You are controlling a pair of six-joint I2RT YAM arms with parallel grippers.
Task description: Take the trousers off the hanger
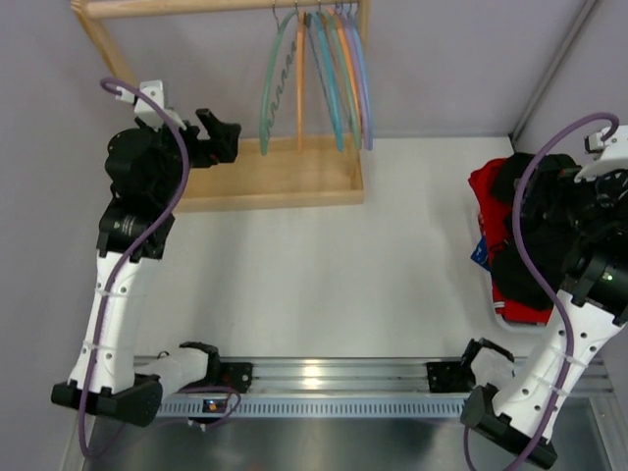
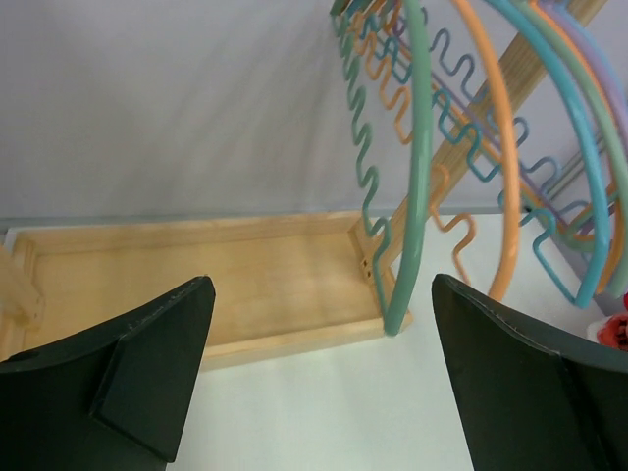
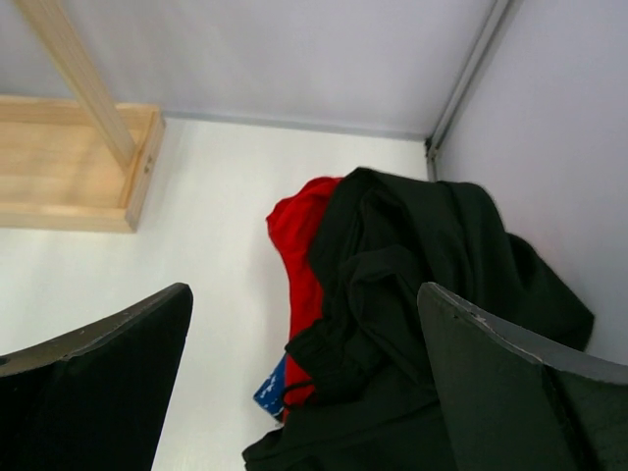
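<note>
The mint-green hanger (image 1: 269, 90) hangs bare leftmost of the hangers on the wooden rack's rail, and it also shows in the left wrist view (image 2: 416, 196). My left gripper (image 1: 222, 137) is open and empty just left of it, and in its own wrist view (image 2: 322, 392) it sits high over the white table by the rack's base. The black trousers (image 1: 516, 277) lie crumpled at the far right on a red garment (image 1: 491, 183). My right gripper (image 3: 304, 383) is open and empty high above the trousers (image 3: 422, 265) and the red garment (image 3: 306, 235).
Orange, blue and other hangers (image 1: 339, 78) hang right of the mint one. The wooden rack's base tray (image 1: 285, 179) lies at the back. A blue patterned piece (image 1: 480, 253) sticks out under the pile. A wall corner stands close behind the pile. A metal rail (image 1: 334, 373) runs along the near edge.
</note>
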